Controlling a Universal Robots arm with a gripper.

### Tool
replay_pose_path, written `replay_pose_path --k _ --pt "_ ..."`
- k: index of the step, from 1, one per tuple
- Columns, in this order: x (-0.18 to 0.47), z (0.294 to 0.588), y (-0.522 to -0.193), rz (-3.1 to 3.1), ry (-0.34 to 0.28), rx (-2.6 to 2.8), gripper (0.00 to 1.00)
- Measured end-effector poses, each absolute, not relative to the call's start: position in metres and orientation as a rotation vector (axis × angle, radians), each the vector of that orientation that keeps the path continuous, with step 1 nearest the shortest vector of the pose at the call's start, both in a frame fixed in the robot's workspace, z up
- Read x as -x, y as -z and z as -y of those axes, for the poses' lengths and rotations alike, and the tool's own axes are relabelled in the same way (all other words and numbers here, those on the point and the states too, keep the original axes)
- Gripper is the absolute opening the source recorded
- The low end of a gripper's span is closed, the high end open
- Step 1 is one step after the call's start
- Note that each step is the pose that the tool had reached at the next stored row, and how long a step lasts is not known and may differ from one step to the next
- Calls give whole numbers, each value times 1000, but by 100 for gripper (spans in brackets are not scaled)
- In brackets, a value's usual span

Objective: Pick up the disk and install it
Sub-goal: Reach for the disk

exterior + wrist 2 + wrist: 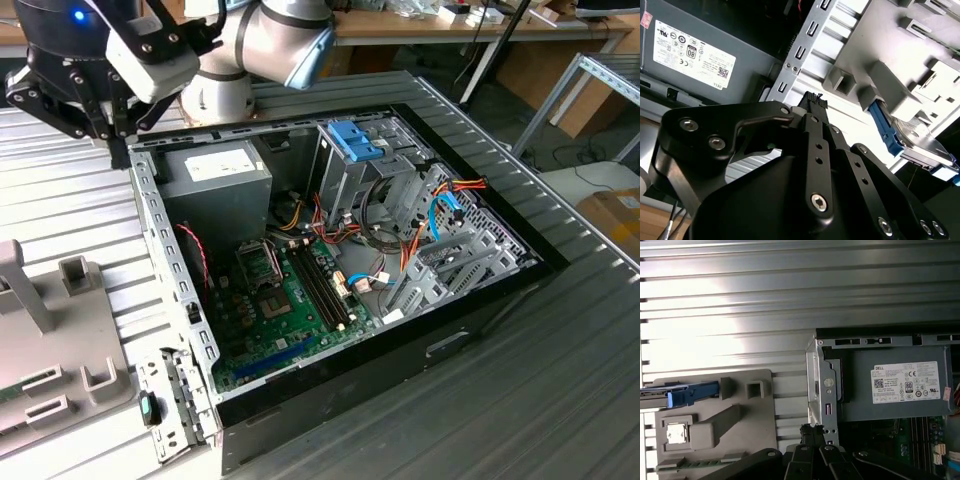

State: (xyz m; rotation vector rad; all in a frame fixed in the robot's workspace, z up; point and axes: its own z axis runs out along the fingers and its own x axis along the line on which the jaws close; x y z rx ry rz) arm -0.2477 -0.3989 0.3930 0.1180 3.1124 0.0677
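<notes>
While the tool (812, 429) hangs clenched, empty, ribbed metal table (740, 305), disk (690, 392) on grey fixture (760, 410), computer case (480, 300), wooden benches (400, 30) behind

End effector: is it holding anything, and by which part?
Nothing is held: the end effector is shut and empty, and the disk sits apart in the grey fixture.

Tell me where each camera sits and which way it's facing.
Exterior view: off the arm, raised, looking down into the open computer case; arm and gripper at the exterior view's left.
First wrist view: on the arm, looking down past the gripper at the tray with the disk.
Second wrist view: on the arm, looking along the gripper.
Both wrist views share gripper, disk, power supply.
</notes>
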Motion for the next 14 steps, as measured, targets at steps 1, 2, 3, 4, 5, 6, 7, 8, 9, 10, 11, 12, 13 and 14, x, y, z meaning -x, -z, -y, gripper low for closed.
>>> replay_pose_path --k 1,2,3,4,5,6,7,8,9,10,11,12,13,14 --pt "252 399 -393 -3112 -68 -118 11" --pt "254 399 -393 -3113 -68 -118 11" --pt "255 399 -393 -3113 -68 -118 11" --pt "257 399 -393 -3112 -68 -118 11" --pt "260 399 -393 -3113 -68 -118 11" --pt "261 399 -393 -3112 -68 -118 11" --pt "263 399 -393 -3112 -68 -118 11" --pt "264 399 -393 -3112 -68 -118 11" --pt "266 399 -393 -3112 -68 -118 11" --pt "268 399 -393 -3112 -68 -118 11" --pt "270 399 -393 -3112 -68 -118 11" --pt "273 399 -393 -3112 -68 -118 11" --pt "275 399 -393 -3112 -68 -118 11" --pt "276 399 -393 -3112 -68 -118 11"
